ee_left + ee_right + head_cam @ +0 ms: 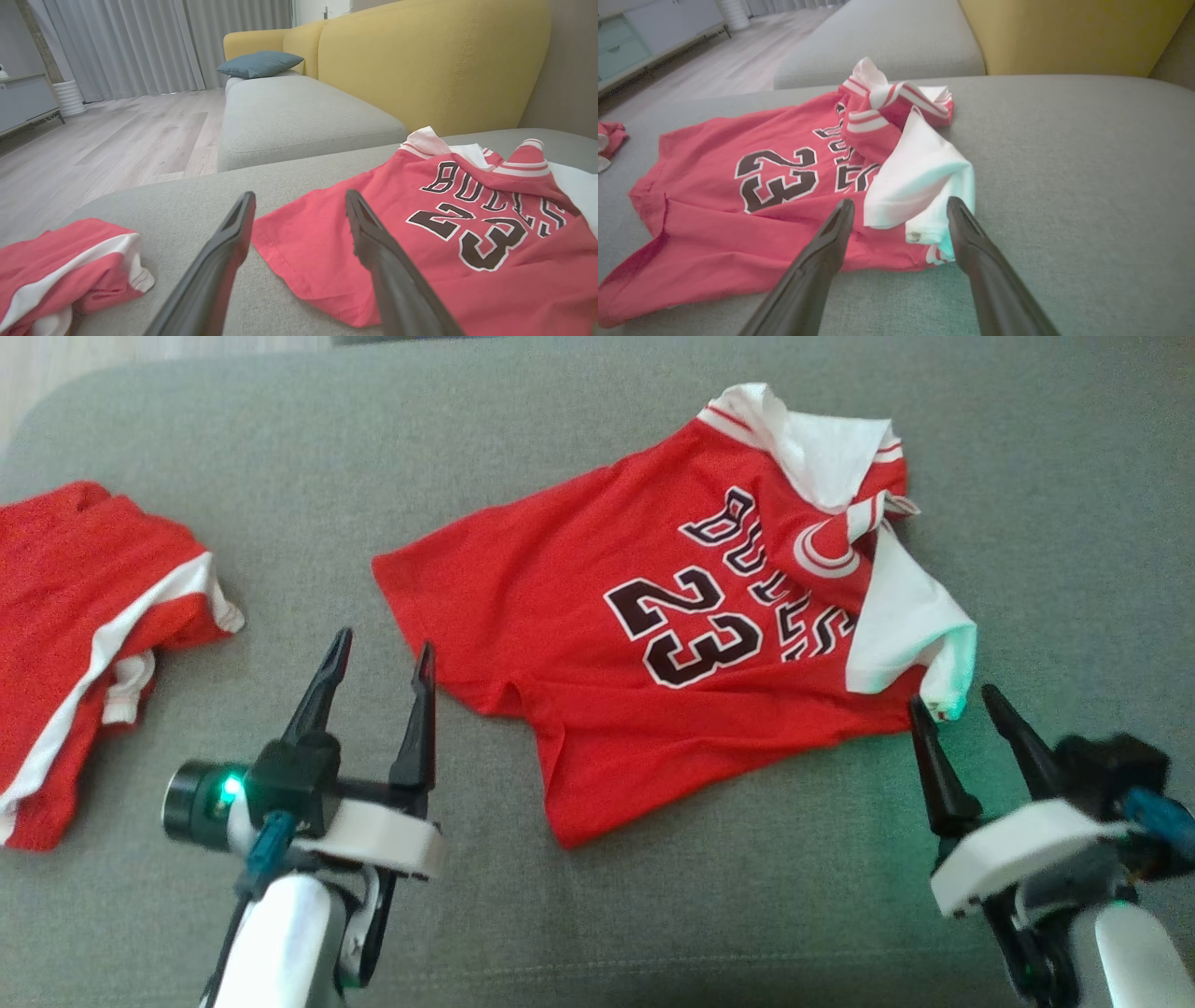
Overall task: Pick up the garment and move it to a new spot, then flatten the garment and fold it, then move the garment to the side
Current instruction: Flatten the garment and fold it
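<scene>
The garment (597, 644) is a red jersey with "BULLS 23" in dark letters and white sleeves, lying rumpled on the grey cushion (653, 915). My left gripper (386, 641) is open just left of the jersey's near left corner, which shows between its fingers in the left wrist view (300, 195); the jersey (420, 261) spreads to the right there. My right gripper (953, 696) is open at the jersey's right end. In the right wrist view, the folded-over white sleeve (920, 182) lies just ahead of that gripper (901, 201), between its fingertips. Neither gripper holds anything.
A second red piece of clothing with a white stripe (84, 635) lies crumpled at the cushion's left edge. Behind are a yellow sofa back (420, 60), another grey seat with a teal pillow (259, 63), and wooden floor (117, 135).
</scene>
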Available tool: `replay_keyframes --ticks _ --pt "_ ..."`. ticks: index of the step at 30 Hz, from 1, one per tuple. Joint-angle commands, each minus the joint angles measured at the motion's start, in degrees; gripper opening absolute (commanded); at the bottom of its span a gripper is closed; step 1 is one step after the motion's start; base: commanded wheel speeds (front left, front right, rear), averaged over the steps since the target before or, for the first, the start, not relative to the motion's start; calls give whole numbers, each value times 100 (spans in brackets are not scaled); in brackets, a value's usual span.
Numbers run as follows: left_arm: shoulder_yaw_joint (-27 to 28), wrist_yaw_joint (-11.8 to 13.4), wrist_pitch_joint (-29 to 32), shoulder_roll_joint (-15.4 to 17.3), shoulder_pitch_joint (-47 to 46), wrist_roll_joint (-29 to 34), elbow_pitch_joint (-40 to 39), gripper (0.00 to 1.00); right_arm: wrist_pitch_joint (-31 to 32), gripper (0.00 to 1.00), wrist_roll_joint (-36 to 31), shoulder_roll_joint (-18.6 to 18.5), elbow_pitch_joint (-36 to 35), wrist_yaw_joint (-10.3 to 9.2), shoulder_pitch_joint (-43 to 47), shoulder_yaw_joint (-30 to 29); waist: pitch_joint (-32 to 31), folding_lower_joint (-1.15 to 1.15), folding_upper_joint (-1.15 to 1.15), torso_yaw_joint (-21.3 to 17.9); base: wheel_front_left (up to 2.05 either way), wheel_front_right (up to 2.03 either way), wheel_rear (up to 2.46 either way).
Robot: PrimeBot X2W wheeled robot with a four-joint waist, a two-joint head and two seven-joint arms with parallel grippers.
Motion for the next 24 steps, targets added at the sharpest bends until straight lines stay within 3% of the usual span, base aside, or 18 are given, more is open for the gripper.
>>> replay_keyframes --ticks 1,11,16,18,19,20,24 --pt "140 15 -29 58 -337 -2 -210 100 215 100 -16 -114 -97 22 -366 157 145 0 0 41 0 0 0" --pt "63 1 -29 -7 -618 41 -228 100 964 100 -68 -122 594 22 -1085 266 536 0 0 118 0 0 0" --pt "47 -6 -29 -27 -692 45 -206 100 1037 99 -84 -92 784 22 -1277 227 602 0 0 121 0 0 0" --pt "44 -9 -29 -35 -707 43 -197 100 984 52 -47 -67 824 22 -1325 199 613 0 0 114 0 0 0" --pt "42 -10 -29 -39 -712 42 -194 100 960 34 -25 -61 849 22 -1346 196 616 0 0 110 0 0 0" --pt "38 -13 -29 -43 -716 41 -189 100 942 4 -11 -61 882 22 -1362 191 618 0 0 107 0 0 0" --pt "24 -30 -29 -59 -735 36 -163 100 795 0 73 -49 995 22 -1395 53 607 0 0 113 0 0 0"
